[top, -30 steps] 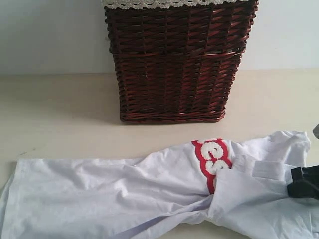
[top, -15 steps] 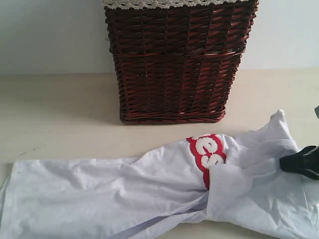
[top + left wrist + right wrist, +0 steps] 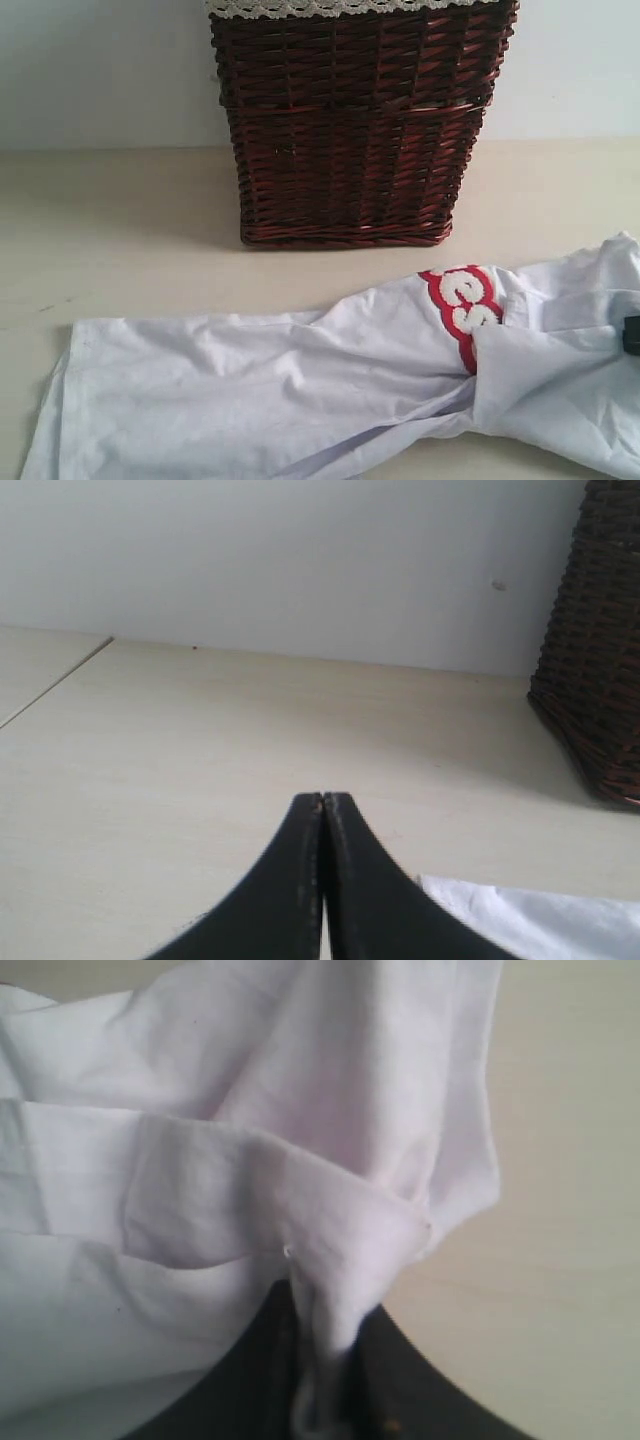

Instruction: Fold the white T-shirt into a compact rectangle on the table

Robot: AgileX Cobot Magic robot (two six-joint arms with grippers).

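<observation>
Dragged toward 3 o'clock since a second ago, the white T-shirt (image 3: 300,390) lies stretched across the table (image 3: 120,230), at 6 o'clock from the wicker basket (image 3: 360,130). Your right gripper (image 3: 325,1380), nearly off the exterior view at 3 o'clock, is clamped on a bunched fold of the shirt. Your left gripper (image 3: 323,805) is over bare table, jaws pressed together and empty, with a shirt corner near it. You have open table from 9 to 11 o'clock.

We see our right gripper (image 3: 325,1355) pinching a bunched fold of the white T-shirt (image 3: 250,1120) between its dark fingers (image 3: 415,1400). The cloth spreads away from it in soft creases, and bare table (image 3: 570,1220) shows beside its hem.
</observation>
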